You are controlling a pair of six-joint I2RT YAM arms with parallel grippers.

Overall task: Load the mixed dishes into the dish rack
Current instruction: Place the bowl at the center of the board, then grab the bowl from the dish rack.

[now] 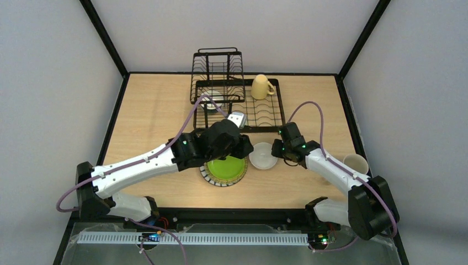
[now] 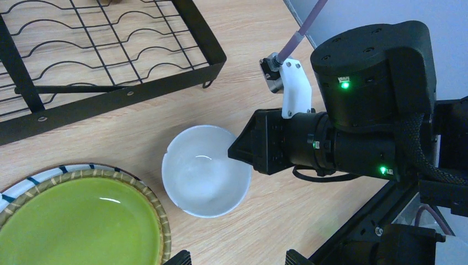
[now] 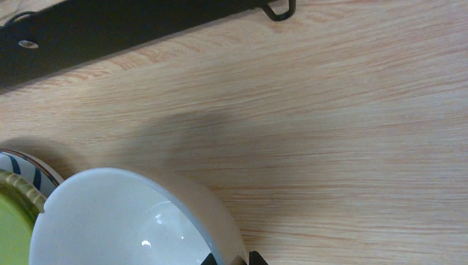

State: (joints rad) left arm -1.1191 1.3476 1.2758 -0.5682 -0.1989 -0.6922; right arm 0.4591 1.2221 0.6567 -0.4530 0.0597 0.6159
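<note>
The white bowl (image 1: 262,157) stands on the table right of the green plate (image 1: 226,169) with its striped rim. My right gripper (image 1: 277,150) is opening its jaws around the bowl's right rim; in the right wrist view (image 3: 234,259) one fingertip (image 3: 212,259) is inside the white bowl (image 3: 121,221) and one outside. My left gripper (image 2: 237,259) is open and empty, hovering (image 1: 244,149) over the plate's far edge beside the bowl (image 2: 201,176). The black dish rack (image 1: 259,129) stands behind, with the yellow mug (image 1: 259,86) on its flat tray.
The cream mug (image 1: 355,163) stands at the table's right edge beside my right arm. A bowl (image 1: 212,103) sits in the rack by the raised tier, partly hidden by wires. The rack's front frame (image 2: 110,99) lies just beyond the green plate (image 2: 72,221).
</note>
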